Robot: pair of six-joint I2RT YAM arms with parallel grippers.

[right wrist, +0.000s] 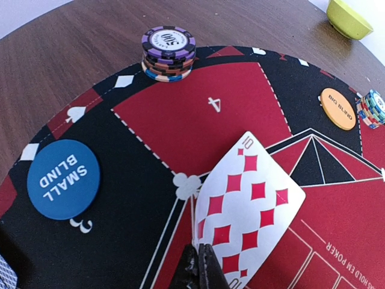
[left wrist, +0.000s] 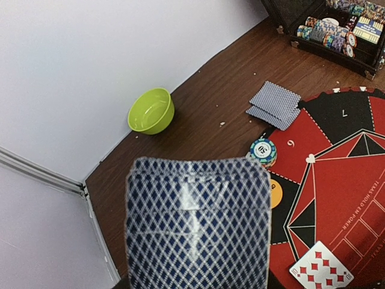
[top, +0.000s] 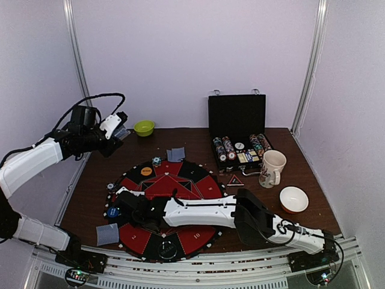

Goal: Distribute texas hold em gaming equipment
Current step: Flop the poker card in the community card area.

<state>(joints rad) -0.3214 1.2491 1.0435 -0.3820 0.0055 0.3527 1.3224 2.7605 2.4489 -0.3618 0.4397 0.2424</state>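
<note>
My left gripper (top: 120,131) hangs high at the back left, shut on a deck of blue-backed cards (left wrist: 198,223) that hides its fingers. My right gripper (right wrist: 204,266) is low over the left of the round red-black poker mat (top: 207,186), shut on the near corner of a face-up ten of diamonds (right wrist: 249,208), whose far end rests on the mat. Close by lie a blue small-blind disc (right wrist: 63,179), an orange big-blind disc (right wrist: 337,108) and a purple-topped chip stack (right wrist: 169,53). Two face-down cards (left wrist: 275,103) lie past the mat beside another chip stack (left wrist: 264,150).
An open black case (top: 240,150) of chips stands at the back right, a red-black triangle (top: 234,180) in front of it. A white mug (top: 272,168) and a white bowl (top: 293,198) sit right of the mat, a green bowl (top: 144,127) at the back left. More face-down cards (top: 107,233) lie near left.
</note>
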